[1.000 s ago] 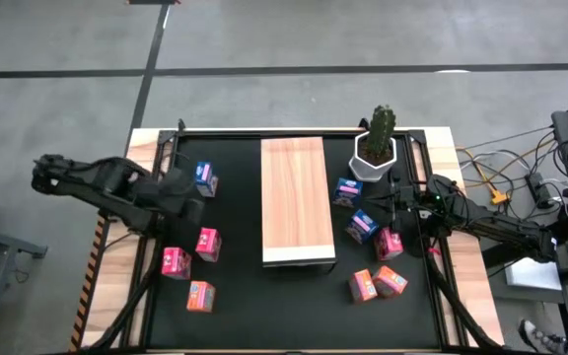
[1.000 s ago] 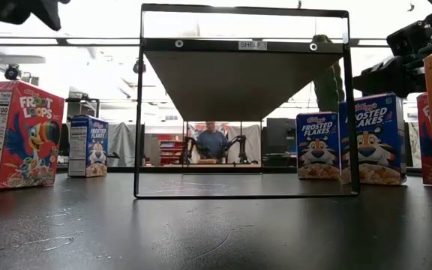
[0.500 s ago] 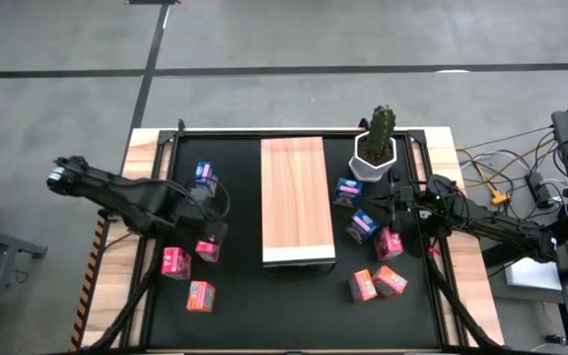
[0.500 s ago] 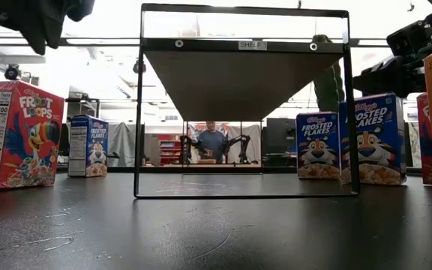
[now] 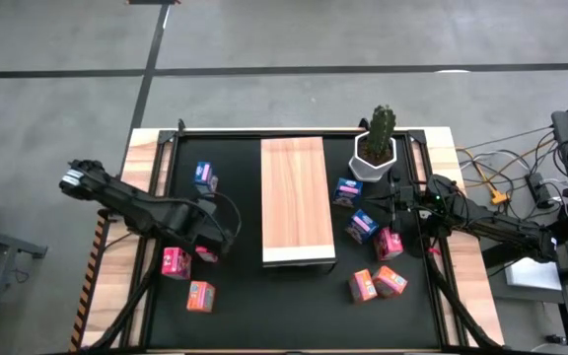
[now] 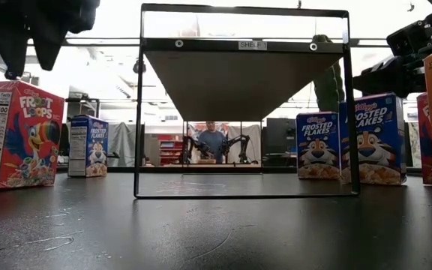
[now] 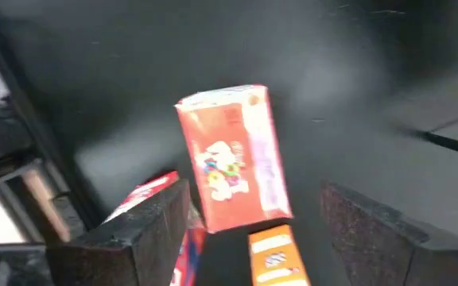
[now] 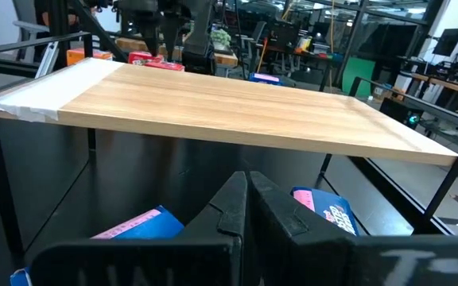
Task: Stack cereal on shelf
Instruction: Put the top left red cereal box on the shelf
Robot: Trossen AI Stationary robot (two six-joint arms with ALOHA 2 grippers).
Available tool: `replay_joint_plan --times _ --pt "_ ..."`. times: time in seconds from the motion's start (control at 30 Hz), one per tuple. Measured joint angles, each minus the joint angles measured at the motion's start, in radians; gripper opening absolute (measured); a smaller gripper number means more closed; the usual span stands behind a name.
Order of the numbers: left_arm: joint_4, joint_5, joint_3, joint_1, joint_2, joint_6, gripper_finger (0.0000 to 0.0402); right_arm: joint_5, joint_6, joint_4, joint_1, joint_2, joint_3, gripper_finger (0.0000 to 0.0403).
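Several small cereal boxes stand on the black mat. On the left are a blue one [image 5: 205, 177], a pink-red one [image 5: 174, 261], an orange one [image 5: 200, 294] and another pink-red one [image 5: 206, 252]. That last box is half hidden under my left gripper [image 5: 213, 235]. In the left wrist view it stands upright [image 7: 233, 159] beyond my open fingers, untouched. More boxes [image 5: 361, 225] stand on the right, next to my right gripper [image 5: 399, 212], which is shut with nothing in it. The wooden shelf [image 5: 299, 197] stands in the middle on a black frame.
A cactus in a white pot [image 5: 378, 146] stands at the far right of the shelf. The shelf's black frame legs [image 6: 137, 112] reach down to the mat. A person [image 6: 212, 142] sits in the room behind the table. Cables lie off the table's right edge.
My left gripper has swung from beside the blue box toward the table's right and near edges, come down over the pink-red box, and opened its fingers. No box has moved.
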Motion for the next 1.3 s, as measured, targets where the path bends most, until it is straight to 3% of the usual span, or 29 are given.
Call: replay_joint_plan --times 0.5,1.17,1.3 --pt "-0.01 -0.051 -0.018 -0.023 0.078 -0.008 0.0236 -0.001 0.019 0.0 0.0 0.0 0.0 0.0009" --pt "0.066 -0.063 -0.075 -0.03 0.08 -0.008 0.0229 0.0 0.026 0.0 0.0 0.0 0.0 0.0009" --pt "0.066 -0.063 -0.075 -0.03 0.08 -0.008 0.02 -0.001 0.026 0.0 0.0 0.0 0.0 0.0009"
